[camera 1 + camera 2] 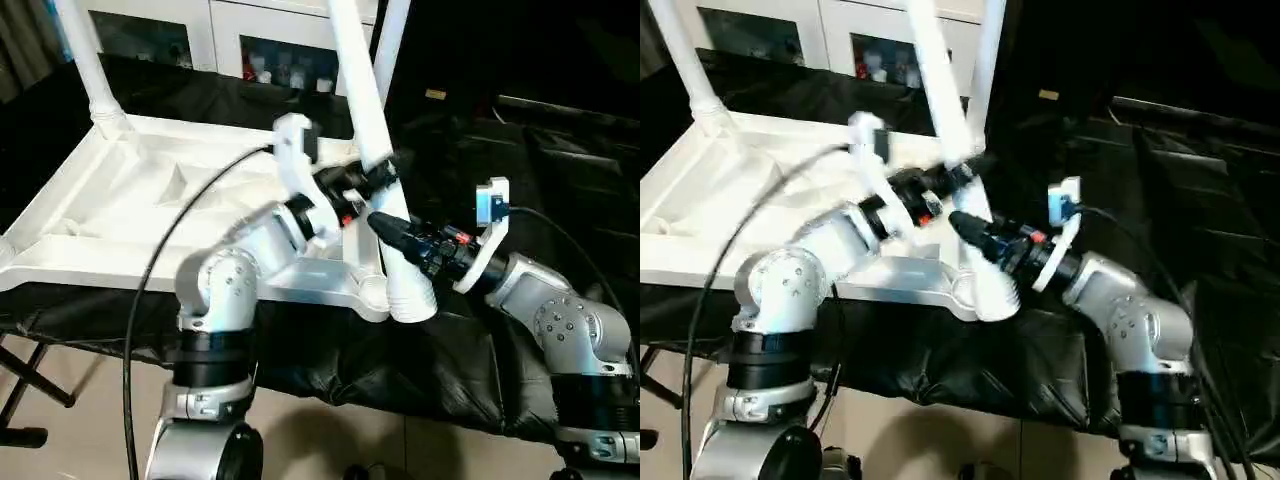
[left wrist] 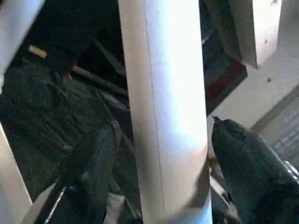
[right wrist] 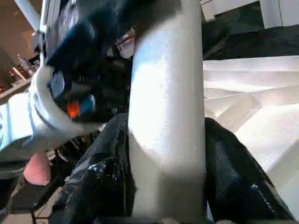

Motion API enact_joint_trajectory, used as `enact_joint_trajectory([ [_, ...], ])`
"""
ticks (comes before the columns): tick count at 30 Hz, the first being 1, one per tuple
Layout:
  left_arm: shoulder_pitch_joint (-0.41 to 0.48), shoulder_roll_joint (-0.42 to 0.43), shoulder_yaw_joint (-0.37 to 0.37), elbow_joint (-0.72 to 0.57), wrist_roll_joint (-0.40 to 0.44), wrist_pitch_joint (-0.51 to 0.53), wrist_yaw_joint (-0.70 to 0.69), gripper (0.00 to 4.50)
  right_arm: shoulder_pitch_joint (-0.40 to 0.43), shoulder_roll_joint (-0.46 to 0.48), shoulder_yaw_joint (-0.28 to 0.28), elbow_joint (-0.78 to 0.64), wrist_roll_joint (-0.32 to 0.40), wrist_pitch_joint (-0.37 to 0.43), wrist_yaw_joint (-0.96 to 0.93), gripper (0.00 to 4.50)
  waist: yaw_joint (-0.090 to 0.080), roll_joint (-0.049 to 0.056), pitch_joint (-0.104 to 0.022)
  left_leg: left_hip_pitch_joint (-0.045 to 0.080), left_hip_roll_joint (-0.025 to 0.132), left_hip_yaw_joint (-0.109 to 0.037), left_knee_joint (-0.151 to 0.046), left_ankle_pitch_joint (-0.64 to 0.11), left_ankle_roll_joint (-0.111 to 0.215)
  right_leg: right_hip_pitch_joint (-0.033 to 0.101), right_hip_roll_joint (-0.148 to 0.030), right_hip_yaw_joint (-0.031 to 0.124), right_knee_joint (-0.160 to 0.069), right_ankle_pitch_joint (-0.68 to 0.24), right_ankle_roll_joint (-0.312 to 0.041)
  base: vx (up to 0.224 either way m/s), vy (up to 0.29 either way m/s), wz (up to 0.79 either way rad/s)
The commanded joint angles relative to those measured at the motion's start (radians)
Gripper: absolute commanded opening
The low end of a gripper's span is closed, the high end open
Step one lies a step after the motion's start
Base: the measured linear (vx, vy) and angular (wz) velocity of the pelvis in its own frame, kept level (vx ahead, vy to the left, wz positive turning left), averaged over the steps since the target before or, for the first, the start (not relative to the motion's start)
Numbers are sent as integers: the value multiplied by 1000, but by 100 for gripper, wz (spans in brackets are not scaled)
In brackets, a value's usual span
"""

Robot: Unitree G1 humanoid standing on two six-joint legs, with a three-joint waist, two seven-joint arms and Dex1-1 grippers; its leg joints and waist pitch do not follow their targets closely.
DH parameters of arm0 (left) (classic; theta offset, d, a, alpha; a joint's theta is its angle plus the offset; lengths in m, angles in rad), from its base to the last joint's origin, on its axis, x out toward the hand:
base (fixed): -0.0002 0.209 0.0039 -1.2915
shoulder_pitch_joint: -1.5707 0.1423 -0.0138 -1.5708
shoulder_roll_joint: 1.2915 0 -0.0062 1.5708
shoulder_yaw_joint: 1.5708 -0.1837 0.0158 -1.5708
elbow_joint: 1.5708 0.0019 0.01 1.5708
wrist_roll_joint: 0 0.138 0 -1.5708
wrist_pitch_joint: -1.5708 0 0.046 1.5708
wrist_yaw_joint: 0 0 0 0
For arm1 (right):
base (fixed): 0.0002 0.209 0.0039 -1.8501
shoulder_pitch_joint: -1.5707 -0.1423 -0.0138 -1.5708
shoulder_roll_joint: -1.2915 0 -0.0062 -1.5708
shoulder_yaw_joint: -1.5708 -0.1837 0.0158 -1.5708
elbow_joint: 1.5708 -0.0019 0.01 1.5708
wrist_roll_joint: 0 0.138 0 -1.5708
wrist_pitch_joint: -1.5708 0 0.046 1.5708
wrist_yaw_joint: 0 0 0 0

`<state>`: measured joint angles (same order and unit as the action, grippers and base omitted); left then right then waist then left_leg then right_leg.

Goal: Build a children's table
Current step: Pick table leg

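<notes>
The white table top [image 1: 150, 220] lies upside down, ribbed underside up, on a black-draped surface. One white leg [image 1: 92, 70] stands in its far left corner socket, and another leg [image 1: 392, 40] rises at the far right. A third leg [image 1: 358, 90] leans over the near right corner, its ridged collar [image 1: 412, 295] at the socket there. My left gripper [image 1: 368, 180] is closing on this leg above the right gripper, black fingers [image 2: 93, 172] on both sides of the tube. My right gripper [image 1: 385, 225] is shut on the same leg lower down, its fingers [image 3: 238, 172] pressing the tube.
Black cloth [image 1: 420, 360] covers the support and hangs off its front edge. A white cabinet with glass doors [image 1: 260, 50] stands behind. Dark furniture [image 1: 560, 140] lies to the right. A black cable [image 1: 160, 260] loops over my left arm. A folding stand's leg [image 1: 30, 390] shows at lower left.
</notes>
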<state>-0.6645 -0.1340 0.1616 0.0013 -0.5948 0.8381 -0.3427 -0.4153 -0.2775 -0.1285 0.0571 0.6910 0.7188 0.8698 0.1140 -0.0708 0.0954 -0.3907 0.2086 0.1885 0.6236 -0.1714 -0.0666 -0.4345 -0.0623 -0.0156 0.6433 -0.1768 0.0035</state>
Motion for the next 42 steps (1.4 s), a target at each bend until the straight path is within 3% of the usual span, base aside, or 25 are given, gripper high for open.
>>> enact_joint_trajectory([
  [1, -30, -24, 2, 0, -10, 4, 12, 317, 9, 1, 5, -31, -4, 3, -18, 181, 2, -6, -95, 14, 8, -7, -69, -156, -1, 61, -52, 21, -92, -253, -140, 0, 0, 0],
  [10, -24, -20, -31, 0, -21, -4, 8, 245, 3, 17, 28, -36, -19, -10, -38, 181, 2, -5, -96, 14, 8, -8, -70, -153, -4, 63, -53, 21, -90, -231, -146, 0, 0, 0],
  [17, -33, -11, -8, 7, -28, -14, 13, 194, -3, 23, 36, -34, -19, -16, -50, 181, 2, -5, -95, 14, 8, -8, -70, -158, -7, 62, -53, 21, -91, -239, -145, 0, 0, 0],
  [21, -35, 3, -16, 8, -24, -20, -3, 186, -4, 16, 53, -39, -43, -19, -51, 181, 3, -4, -96, 14, 8, -8, -70, -159, -10, 62, -53, 21, -92, -247, -136, 0, 0, 0],
  [23, -41, 32, -39, 11, -8, -31, -37, 184, -14, 2, 62, -32, -31, 19, -35, 237, 3, -2, -95, 15, 8, -9, -70, -159, -10, 62, -52, 21, -91, -241, -137, 0, 0, 0],
  [27, -56, 77, -72, 16, 8, -36, -92, 183, -23, -54, 111, -28, -58, 40, 13, 259, 3, 2, -96, 16, 8, -10, -71, -155, -17, 64, -52, 21, -90, -231, -132, 0, 0, 0],
  [28, -68, 98, -84, 21, 9, -35, -119, 182, -30, -83, 128, -20, -79, 34, 31, 283, 3, 1, -96, 15, 7, -10, -70, -157, -17, 63, -51, 22, -90, -230, -134, 0, 0, 0],
  [36, -111, 175, -130, 31, -14, -16, -250, 182, -70, -205, 201, 25, -107, 63, 173, 296, 6, -2, -98, 14, 7, -10, -67, -143, -10, 69, -53, 22, -85, -212, -160, 0, 0, 0],
  [42, -106, 202, -172, 19, -27, 9, -306, 182, -89, -227, 237, 30, -103, 59, 240, 296, 4, -4, -98, 15, 9, -9, -66, -141, -5, 67, -54, 21, -82, -207, -182, 0, 0, 0],
])
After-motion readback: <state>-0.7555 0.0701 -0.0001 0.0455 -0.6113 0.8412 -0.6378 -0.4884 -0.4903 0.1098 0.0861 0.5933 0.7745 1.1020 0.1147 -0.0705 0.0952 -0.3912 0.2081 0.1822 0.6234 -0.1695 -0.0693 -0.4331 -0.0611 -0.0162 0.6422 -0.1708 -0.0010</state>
